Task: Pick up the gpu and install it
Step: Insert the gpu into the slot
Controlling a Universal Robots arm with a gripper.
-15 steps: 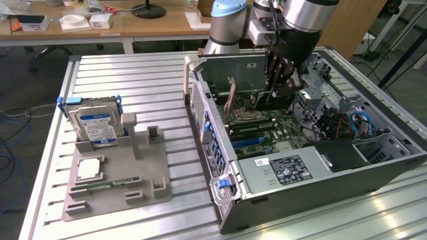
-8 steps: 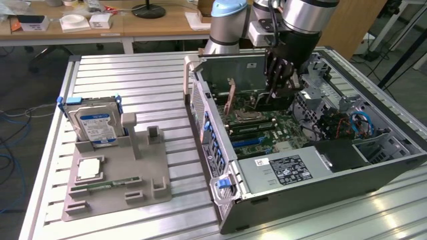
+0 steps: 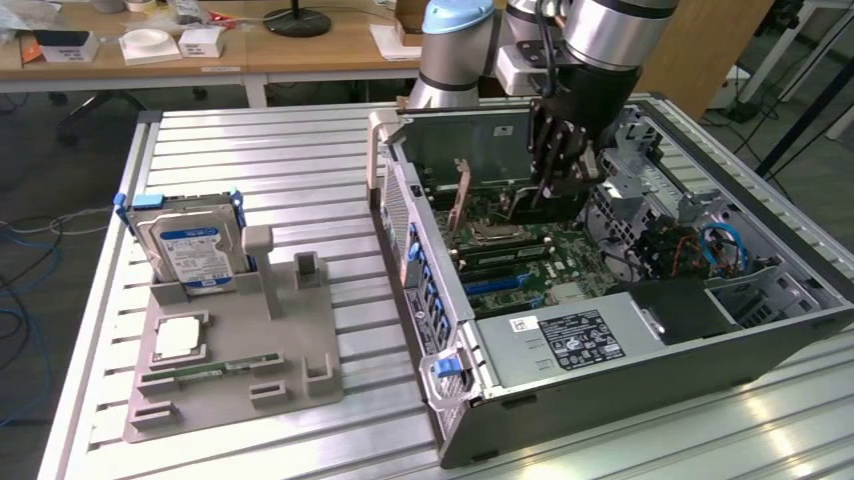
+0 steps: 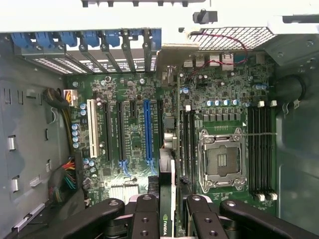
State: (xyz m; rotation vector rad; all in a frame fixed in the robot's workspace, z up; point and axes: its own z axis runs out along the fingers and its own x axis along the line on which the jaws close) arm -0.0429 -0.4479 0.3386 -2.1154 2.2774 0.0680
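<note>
In the exterior view, the gripper (image 3: 554, 185) hangs upper centre inside the open computer case (image 3: 801, 300). In the wrist view, its fingers clamp the gpu (image 4: 167, 199) edge-on at bottom centre, long axis along the blue slot (image 4: 147, 132) just beside it.

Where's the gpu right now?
The gpu is clamped on edge in the gripper, held over the motherboard inside the open computer case, on the exterior view's right.
</note>
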